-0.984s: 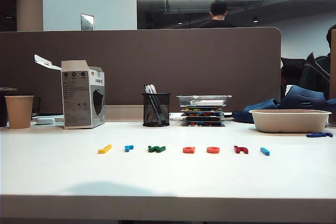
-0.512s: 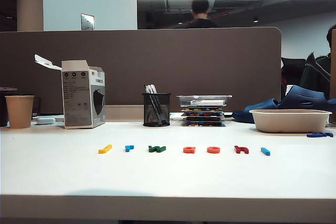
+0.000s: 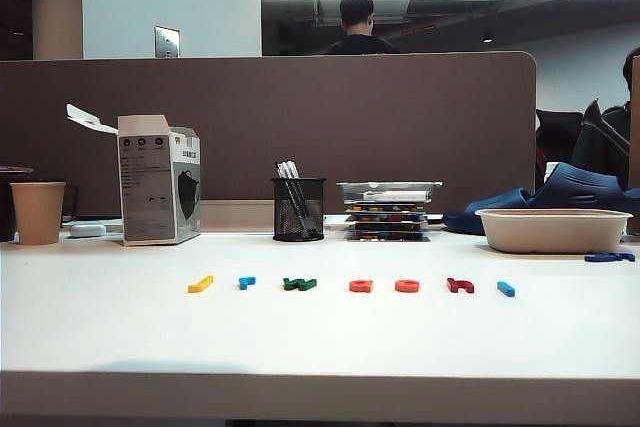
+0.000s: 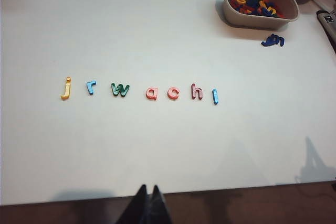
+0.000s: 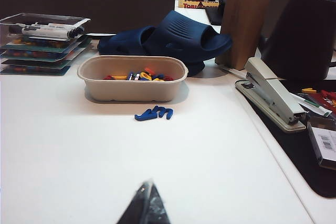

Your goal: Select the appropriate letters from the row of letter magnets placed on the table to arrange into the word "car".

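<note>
Left gripper (image 4: 147, 203) hangs over the table's (image 4: 157, 150) front edge, fingers pressed together, nothing in them. Right gripper (image 5: 145, 205) sits low over bare white top, tips also together, empty.

Row of letter magnets (image 4: 139, 89) just beyond the left gripper reads j r w a c h l: light-blue r (image 4: 91, 86) 2nd, orange-red a (image 4: 151, 93) and c (image 4: 172, 93) side by side mid-row, all flat, apart.

Farther: loose dark-blue letters (image 5: 154, 113) just in front of a beige bowl (image 5: 131, 91) full of mixed letters; stapler (image 5: 273, 95) to one side. Behind: blue slippers (image 5: 173, 34), stacked trays (image 5: 39, 45), box marked "TOBL…" (image 5: 197, 4), pen cup (image 3: 297, 209), paper cup (image 3: 37, 212), carton (image 3: 155, 180).
</note>
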